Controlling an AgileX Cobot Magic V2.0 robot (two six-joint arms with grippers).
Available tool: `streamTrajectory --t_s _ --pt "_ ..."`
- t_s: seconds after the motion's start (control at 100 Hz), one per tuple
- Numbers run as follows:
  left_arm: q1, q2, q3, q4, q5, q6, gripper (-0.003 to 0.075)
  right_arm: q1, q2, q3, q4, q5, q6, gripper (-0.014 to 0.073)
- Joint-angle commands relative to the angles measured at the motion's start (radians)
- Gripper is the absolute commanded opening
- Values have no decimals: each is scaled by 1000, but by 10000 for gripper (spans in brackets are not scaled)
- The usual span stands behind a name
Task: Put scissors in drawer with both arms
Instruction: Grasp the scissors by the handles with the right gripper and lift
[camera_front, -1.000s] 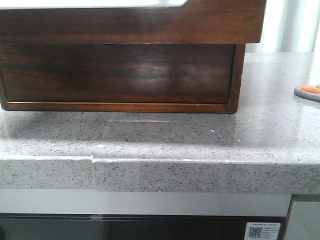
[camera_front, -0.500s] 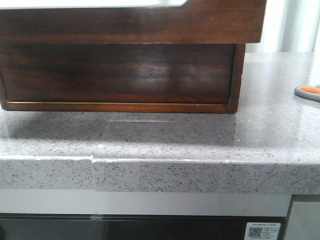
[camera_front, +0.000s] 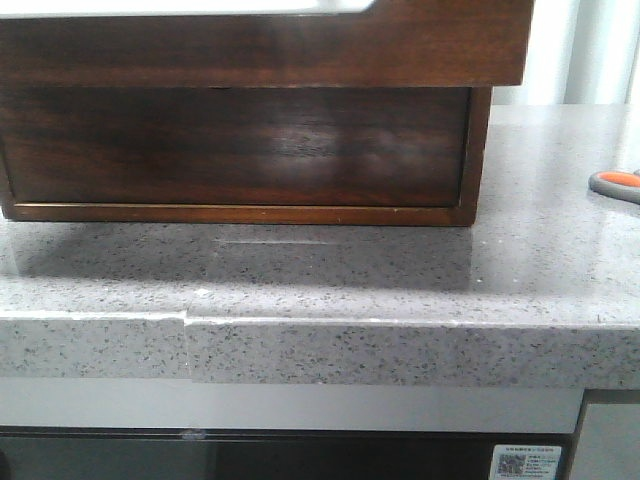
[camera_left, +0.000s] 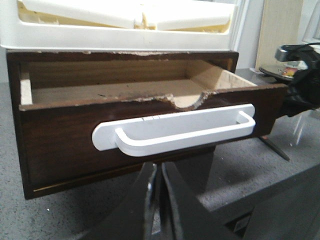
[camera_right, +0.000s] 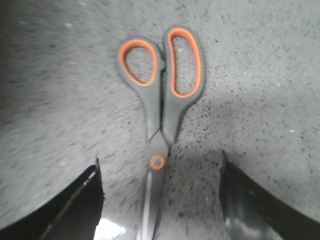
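Note:
The scissors (camera_right: 161, 90) lie flat on the grey speckled counter, with grey handles lined in orange. In the front view only one handle loop (camera_front: 615, 183) shows at the far right edge. My right gripper (camera_right: 159, 161) is open and hangs over the scissors, one finger on each side of the blades, touching nothing. The drawer (camera_left: 65, 145) is pulled out of its dark wooden cabinet; its inside looks bare. It has a white bar handle (camera_left: 175, 131). In the front view its front (camera_front: 260, 45) juts out at the top. My left gripper (camera_left: 159, 169) is shut and empty just below the handle.
The cabinet body (camera_front: 240, 150) stands on the counter (camera_front: 330, 270), whose front edge runs across the front view. A white tray (camera_left: 125, 25) sits on top of the cabinet. My right arm (camera_left: 300, 80) shows to the right of the drawer.

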Motion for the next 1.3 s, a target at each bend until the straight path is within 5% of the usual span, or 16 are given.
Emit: streamTrajectory --t_s 0.0,0.78,0.87,1.06,1.29 --pt "2 12 -32 -30 -31 4 -19 -31 39 -34 -13 -63 5 440" --pt "2 12 -32 -30 -26 4 -19 -95 264 -34 54 -173 3 435" --pt "2 12 -32 -30 -26 4 -19 -95 270 -34 59 -168 3 359" --pt "2 12 -32 -30 -26 4 -19 -95 270 -34 60 -122 3 -72" --pt "2 12 -32 -30 -26 4 -19 -91 190 -35 60 -172 1 -79"
